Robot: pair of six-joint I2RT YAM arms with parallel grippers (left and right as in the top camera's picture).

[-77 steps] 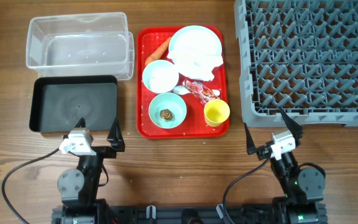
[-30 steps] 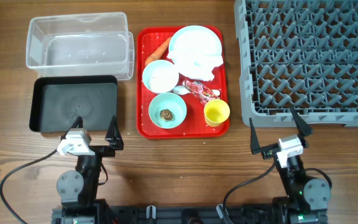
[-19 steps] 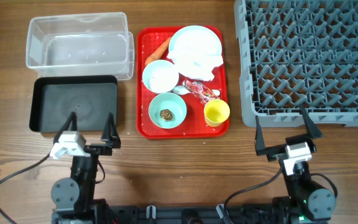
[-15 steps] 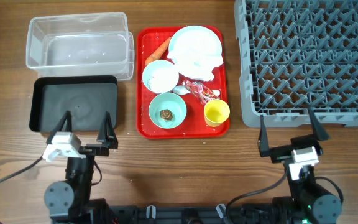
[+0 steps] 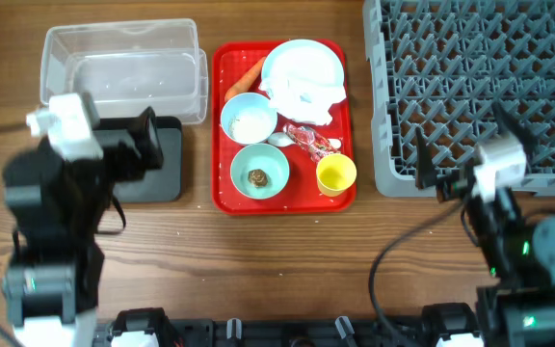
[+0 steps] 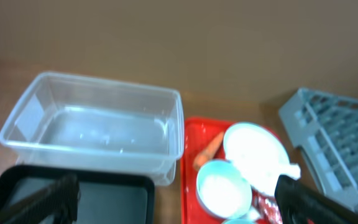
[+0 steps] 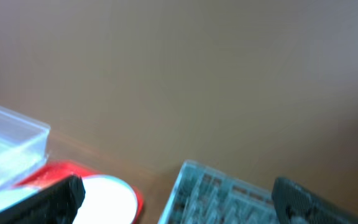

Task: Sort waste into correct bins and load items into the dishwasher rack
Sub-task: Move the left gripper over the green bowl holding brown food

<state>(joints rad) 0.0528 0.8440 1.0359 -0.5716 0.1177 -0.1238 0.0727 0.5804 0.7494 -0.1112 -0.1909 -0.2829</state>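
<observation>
High over the table (image 5: 277, 241), left arm (image 5: 66, 183), right arm (image 5: 509, 198) raised, fingers (image 6: 303, 198) apart

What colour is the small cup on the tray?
Yellow; the cup shows best in the overhead view.

Left hand (image 6: 176, 205) now up over the black tray (image 5: 167, 175); right hand (image 7: 179, 199) up at the rack (image 5: 470, 58) edge

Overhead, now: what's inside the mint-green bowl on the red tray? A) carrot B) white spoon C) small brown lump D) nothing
C: the overhead view shows a small brown lump sitting in the middle of the mint-green bowl, with nothing else in it.
</observation>
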